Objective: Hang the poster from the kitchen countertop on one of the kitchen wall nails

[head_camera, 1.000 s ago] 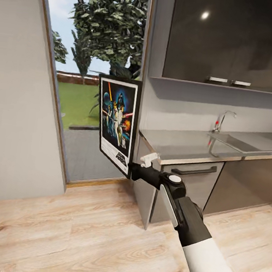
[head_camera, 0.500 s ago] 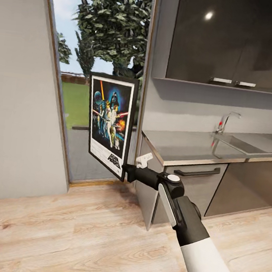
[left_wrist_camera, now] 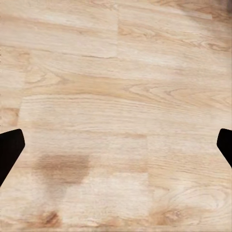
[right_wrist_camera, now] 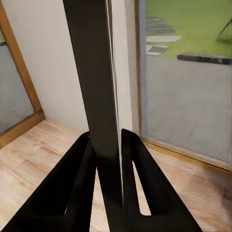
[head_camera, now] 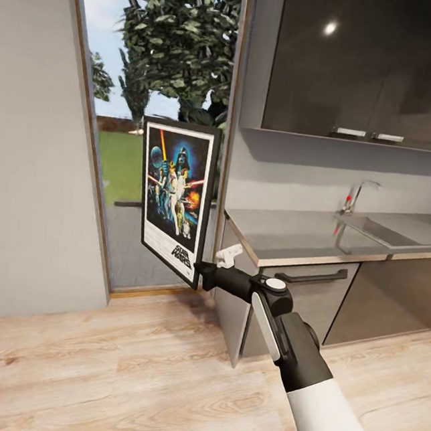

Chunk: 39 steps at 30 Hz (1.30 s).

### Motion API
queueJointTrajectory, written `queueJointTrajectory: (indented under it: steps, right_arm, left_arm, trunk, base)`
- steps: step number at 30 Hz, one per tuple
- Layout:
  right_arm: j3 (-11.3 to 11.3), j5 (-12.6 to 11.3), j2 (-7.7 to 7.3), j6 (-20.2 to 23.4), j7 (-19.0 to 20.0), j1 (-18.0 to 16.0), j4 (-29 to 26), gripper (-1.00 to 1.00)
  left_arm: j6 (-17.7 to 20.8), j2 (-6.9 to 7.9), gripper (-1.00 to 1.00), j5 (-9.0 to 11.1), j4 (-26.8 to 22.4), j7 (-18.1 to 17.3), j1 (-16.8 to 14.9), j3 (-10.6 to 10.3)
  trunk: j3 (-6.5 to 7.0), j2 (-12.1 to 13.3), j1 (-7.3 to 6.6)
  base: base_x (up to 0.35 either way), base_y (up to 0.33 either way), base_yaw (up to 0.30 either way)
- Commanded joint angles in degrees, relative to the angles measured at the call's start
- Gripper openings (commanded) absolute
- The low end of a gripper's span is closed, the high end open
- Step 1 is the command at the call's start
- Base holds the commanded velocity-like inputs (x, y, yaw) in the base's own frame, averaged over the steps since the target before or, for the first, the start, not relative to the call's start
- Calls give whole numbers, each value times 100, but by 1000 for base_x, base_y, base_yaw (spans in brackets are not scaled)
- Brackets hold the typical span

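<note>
— Black frame, one pinch: the right gripper [head_camera: 200, 272] clamps the poster [head_camera: 175, 196] at its bottom corner alone, holding it upright in front of the window [head_camera: 155, 100], left of the countertop [head_camera: 287, 232].

— The risk?

— I'd say it could swing or slip; all its height stands above that single hold, and the window post [head_camera: 233, 96] is near its edge.

— The arm?

— Stretched forward from lower right, wrist level, fingers [right_wrist_camera: 77, 183] closed either side of the frame.

— The left gripper [left_wrist_camera: 116, 150]?

— Spread wide over the wood floor [left_wrist_camera: 116, 96], holding nothing
</note>
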Motion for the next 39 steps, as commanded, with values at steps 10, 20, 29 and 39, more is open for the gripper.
queueJointTrajectory:
  steps: [10, 20, 29, 39]
  right_arm:
    - [-7, -64, -11, 55, -9, -3, -2, -100]
    - [-7, -64, -9, 44, -10, -3, -2, -100]
    - [-36, -48, -122, 41, -11, 5, -367, -100]
    - [-252, -52, -377, 72, -1, 6, -482, -100]
  left_arm:
    - [7, -4, 100, 23, -2, -27, 1, 7]
    - [8, -5, 100, 20, -1, -27, 1, 7]
    - [8, 1, 100, 15, -2, -27, 1, 7]
    - [8, -1, 100, 14, -2, -27, 1, 7]
  trunk:
    - [99, 399, -220]
    - [271, 800, -440]
    - [433, 1161, -637]
    - [612, 1562, -857]
  base:
    - [0, 0, 0]
    - [0, 0, 0]
    - [0, 0, 0]
    - [0, 0, 0]
